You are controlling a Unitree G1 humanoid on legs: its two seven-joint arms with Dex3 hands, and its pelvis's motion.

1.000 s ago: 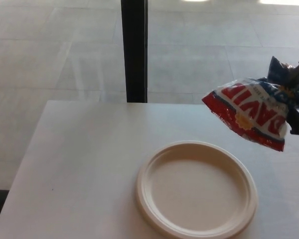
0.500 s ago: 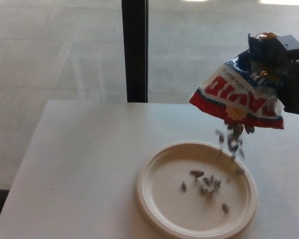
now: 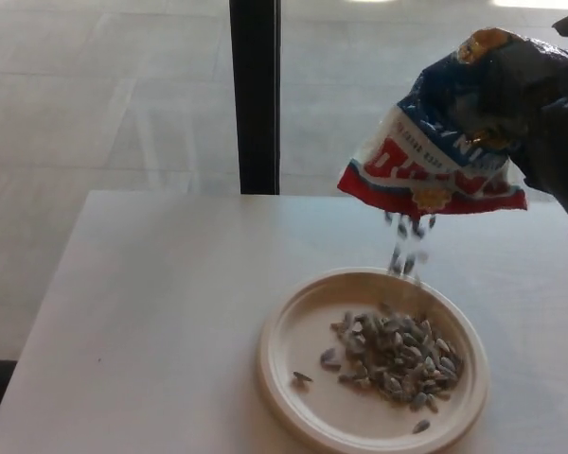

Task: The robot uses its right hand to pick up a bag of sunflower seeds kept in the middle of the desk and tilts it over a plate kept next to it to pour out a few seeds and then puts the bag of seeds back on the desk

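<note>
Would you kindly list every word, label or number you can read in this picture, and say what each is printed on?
Large red letters on the white band of the seed bag, upside down and partly hidden: too blurred and creased to read.
Small print on the bag's white strip: too small to read.
Plate, table and right robot hand: no text.

Right hand (image 3: 540, 104) showing as matte black, w/ thick rounded fingers (image 3: 511, 71) blurring together; a small pale-grey part is peeking in at the right edge below it. No markings legible.
</note>
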